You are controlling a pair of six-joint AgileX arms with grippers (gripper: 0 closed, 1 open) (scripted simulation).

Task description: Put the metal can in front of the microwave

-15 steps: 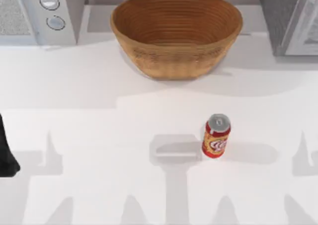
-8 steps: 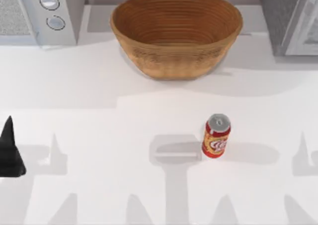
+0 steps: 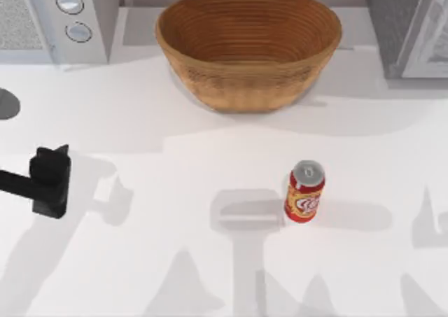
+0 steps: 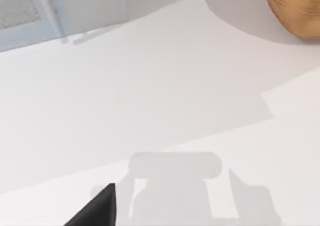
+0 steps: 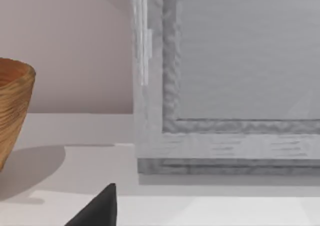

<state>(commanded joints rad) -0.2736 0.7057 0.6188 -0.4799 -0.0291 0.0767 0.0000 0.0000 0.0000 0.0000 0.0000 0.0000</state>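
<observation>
The metal can (image 3: 304, 192), red and orange-yellow with a silver top, stands upright on the white table right of centre, with nothing touching it. The microwave (image 3: 52, 19), light grey with two round knobs and a mesh window, sits at the back left corner; its lower front also appears in the left wrist view (image 4: 50, 11). My left gripper (image 3: 50, 180) hovers over the left side of the table, far left of the can and in front of the microwave. A black tip of my right gripper (image 5: 95, 211) points at the dark grey box.
A large woven basket (image 3: 210, 86) stands at the back centre, between the microwave and a darker grey box with a pale door (image 3: 406, 26) at the back right. The right wrist view shows that box (image 5: 225, 86) close up, with the basket's edge (image 5: 12, 111) beside it.
My left arm has come in from the table's left edge, moving right and a little toward the back. The can has not moved.
</observation>
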